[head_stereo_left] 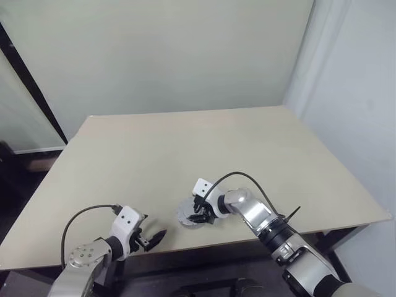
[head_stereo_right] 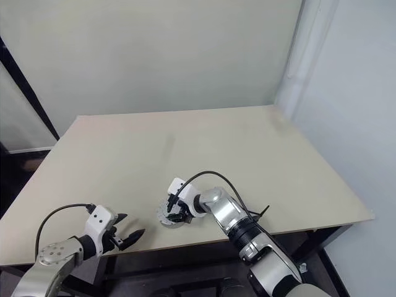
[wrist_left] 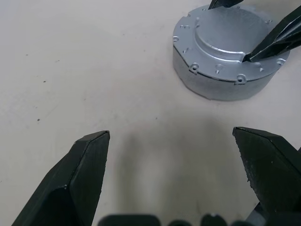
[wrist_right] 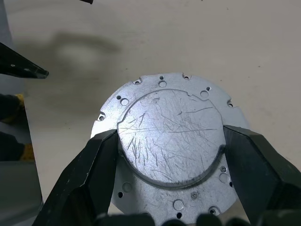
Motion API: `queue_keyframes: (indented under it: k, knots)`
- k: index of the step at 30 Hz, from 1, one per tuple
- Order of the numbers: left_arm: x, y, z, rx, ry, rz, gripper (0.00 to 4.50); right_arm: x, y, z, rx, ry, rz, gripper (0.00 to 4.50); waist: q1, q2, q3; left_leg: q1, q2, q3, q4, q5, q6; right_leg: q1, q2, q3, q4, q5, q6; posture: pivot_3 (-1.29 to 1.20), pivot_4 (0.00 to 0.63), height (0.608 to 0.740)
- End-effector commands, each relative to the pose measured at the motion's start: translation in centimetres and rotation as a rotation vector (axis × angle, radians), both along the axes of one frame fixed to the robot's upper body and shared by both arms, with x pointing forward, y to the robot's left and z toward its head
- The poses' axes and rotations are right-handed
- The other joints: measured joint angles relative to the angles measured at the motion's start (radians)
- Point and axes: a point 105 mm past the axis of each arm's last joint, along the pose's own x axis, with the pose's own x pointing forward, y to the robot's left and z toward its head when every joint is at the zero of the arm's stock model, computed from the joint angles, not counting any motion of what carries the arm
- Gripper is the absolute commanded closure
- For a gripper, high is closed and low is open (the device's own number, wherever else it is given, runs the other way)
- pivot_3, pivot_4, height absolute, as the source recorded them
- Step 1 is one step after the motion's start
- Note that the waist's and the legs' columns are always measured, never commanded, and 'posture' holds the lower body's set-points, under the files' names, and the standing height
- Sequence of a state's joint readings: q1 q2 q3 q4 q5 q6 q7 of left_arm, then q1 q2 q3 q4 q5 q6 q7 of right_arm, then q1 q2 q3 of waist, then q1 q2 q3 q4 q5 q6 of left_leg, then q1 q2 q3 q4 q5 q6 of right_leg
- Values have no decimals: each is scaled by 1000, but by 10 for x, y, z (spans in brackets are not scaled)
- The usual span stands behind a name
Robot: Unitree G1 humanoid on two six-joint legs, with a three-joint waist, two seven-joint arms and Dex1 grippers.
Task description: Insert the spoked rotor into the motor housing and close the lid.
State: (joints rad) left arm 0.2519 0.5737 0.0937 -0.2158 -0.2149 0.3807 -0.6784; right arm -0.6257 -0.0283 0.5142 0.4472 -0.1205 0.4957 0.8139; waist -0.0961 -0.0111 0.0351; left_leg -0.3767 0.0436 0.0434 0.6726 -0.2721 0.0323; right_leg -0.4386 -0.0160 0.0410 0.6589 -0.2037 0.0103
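Note:
The motor housing (wrist_left: 221, 84) is a short silver drum near the table's front edge, also seen from the head view (head_stereo_left: 187, 215). The lid (wrist_right: 162, 92), a grey plate with a notched rim and a scratched raised disc, lies flat on top of it. My right gripper (wrist_right: 170, 136) reaches down over it, its two black fingers pressed against opposite sides of the raised disc. Its fingertips (wrist_left: 277, 40) also show from the left wrist. My left gripper (wrist_left: 171, 134) stands open to the housing's left, apart from it, holding nothing. The spoked rotor is hidden.
The beige table (head_stereo_left: 185, 148) stretches back to a pale wall. Its front edge (head_stereo_left: 204, 246) runs just below both grippers, and its right edge (head_stereo_left: 346, 167) borders a white wall.

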Motion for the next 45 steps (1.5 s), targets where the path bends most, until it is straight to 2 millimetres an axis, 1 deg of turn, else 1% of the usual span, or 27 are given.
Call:
queue_keyframes:
  k: [1,10,16,20,23,28,31,36,40,44,45]
  knots:
    - [5,-5,12,-2,-55,-20,0,5,-1,4,-50,-60,-1,1293,0,0,0,0,0,0,0,0,0,0,0,0,0,0,0,0,0,740]
    - [6,-6,12,-4,-61,-24,0,5,-5,-3,-117,-72,7,1293,0,0,0,2,0,0,1,0,0,2,0,0,0,-1,-2,0,0,740]
    - [8,-7,13,-7,-67,-23,0,7,-10,-6,-142,-44,-9,1293,1,0,0,2,0,0,2,0,0,3,0,0,0,-1,-2,0,0,740]
    - [8,-6,13,-9,-66,-19,0,9,-13,-7,-144,-20,-21,1293,1,0,0,2,0,0,2,0,0,3,0,0,0,-1,-2,0,0,740]
    - [8,-6,13,-44,-56,-4,0,10,-15,-8,-147,-3,-25,1293,1,0,0,3,0,-1,2,0,0,5,0,0,0,-1,-2,0,0,740]
    - [3,-5,11,-70,-28,-2,0,9,-15,-10,-122,58,-13,1293,1,1,0,7,0,-1,2,0,0,9,-1,-1,-1,-1,-2,0,0,740]
    - [2,-4,10,-77,-17,2,0,9,-15,-9,-109,55,13,1293,1,1,0,10,-1,-1,1,0,0,12,-1,0,-2,-1,-2,0,0,740]
    - [0,-3,9,-74,-7,3,0,9,-16,-9,-111,53,27,1293,1,1,0,10,-1,-1,-1,-1,0,12,-2,0,-3,-1,-2,0,0,740]
    - [4,-7,10,-75,-19,-5,0,10,-17,-10,-118,49,26,1293,1,1,0,10,-1,-1,-1,-1,0,12,-2,0,-3,-1,-2,0,0,740]
    - [14,-14,14,-86,-65,1,0,10,-17,-11,-121,50,25,1293,2,1,0,11,-1,-1,-1,-1,0,12,-2,0,-3,-1,-2,0,0,740]
    - [17,-16,15,-88,-76,5,183,9,-18,-11,-122,50,24,1293,2,1,0,11,-1,-1,-1,-1,0,13,-2,0,-3,-1,-2,0,0,740]
